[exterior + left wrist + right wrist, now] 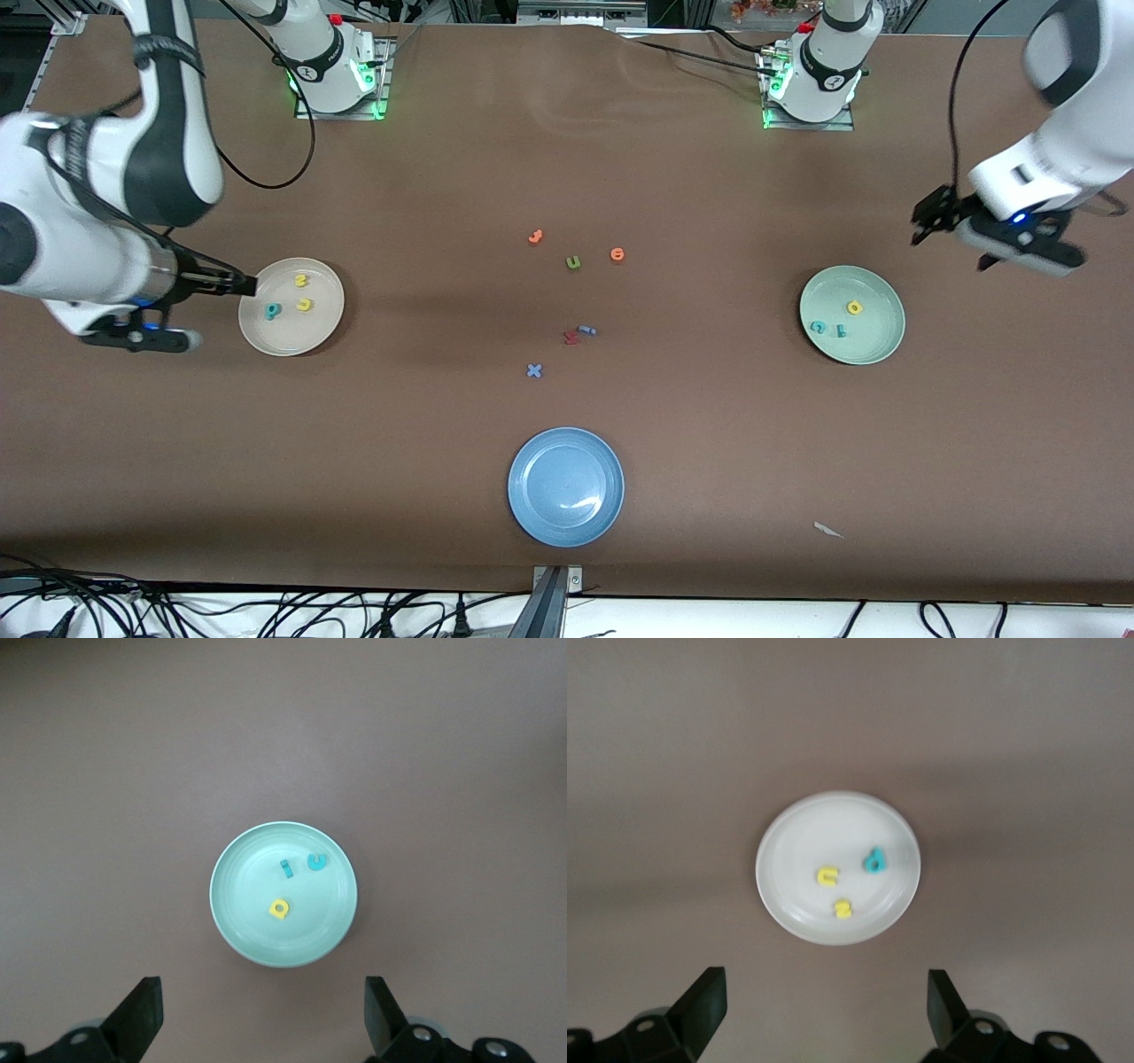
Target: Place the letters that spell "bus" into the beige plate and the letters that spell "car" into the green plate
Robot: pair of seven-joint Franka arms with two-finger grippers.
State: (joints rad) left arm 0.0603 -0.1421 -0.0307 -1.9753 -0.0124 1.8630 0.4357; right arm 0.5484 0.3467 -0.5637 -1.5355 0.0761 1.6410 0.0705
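Letters for "bus", the teal b (273, 310), yellow u (305, 305) and yellow s (301, 281), all lie inside the beige plate (330, 312) at the right arm's end of the table. Teal c (819, 327), teal r (841, 330) and yellow a (854, 307) sit in the green plate (893, 332) at the left arm's end. Sorting looks finished. The right gripper (245, 284), fingers spread and empty, hangs high above the table, well clear of the beige plate. The left gripper (928, 215), also released, hovers well clear over bare table beside the green plate. The blue plate (532, 518) holds nothing.
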